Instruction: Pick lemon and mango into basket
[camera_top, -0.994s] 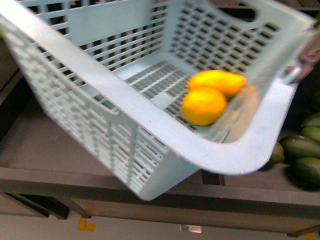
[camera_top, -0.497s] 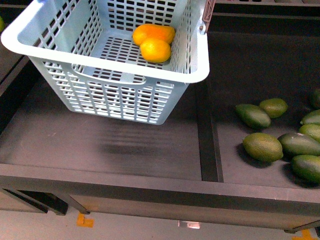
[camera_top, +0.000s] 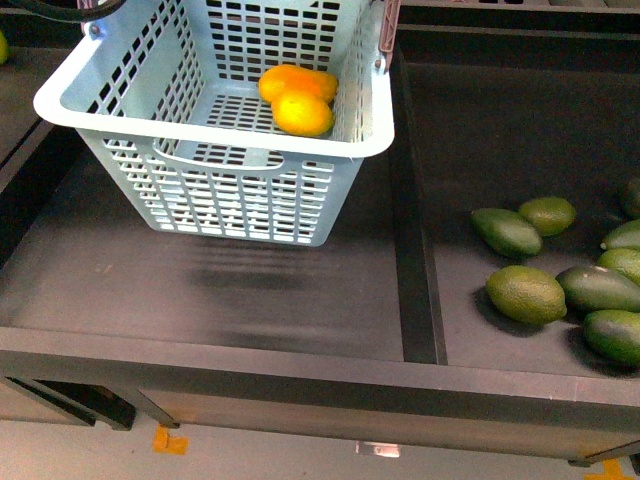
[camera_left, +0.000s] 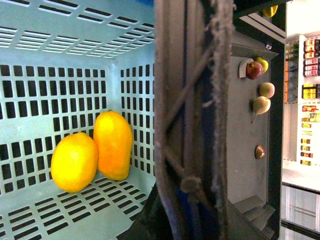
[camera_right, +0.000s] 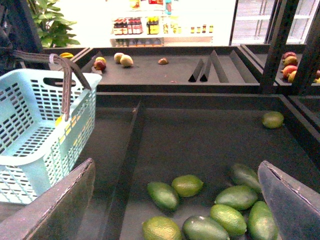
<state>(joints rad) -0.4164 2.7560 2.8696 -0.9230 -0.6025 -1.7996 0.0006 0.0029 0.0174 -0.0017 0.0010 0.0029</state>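
1. Two yellow fruits lie together inside the basket (camera_top: 215, 150): the lemon (camera_top: 302, 112) in front and the mango (camera_top: 296, 82) just behind it, touching, both against the basket's right-hand wall on the slotted floor.
2. From the left wrist view, the lemon (camera_left: 74, 162) and mango (camera_left: 113, 145) rest side by side where floor and wall meet.
3. On the dark table (camera_top: 250, 290), the basket occupies the left compartment, tilted slightly, its handle (camera_right: 65, 80) raised at the far side.
4. Left end effector: the left wrist view is filled by the grey-brown handle (camera_left: 190, 115) close against the camera; the fingers are hidden, so I cannot tell how they stand.
5. Right end effector (camera_right: 175, 200): its two fingers (camera_right: 60, 210) are spread wide with nothing between them, above the right compartment.
6. Several dark green fruits (camera_top: 525, 293) lie clustered in the right compartment, well apart from the basket, beyond the divider (camera_top: 415, 250).
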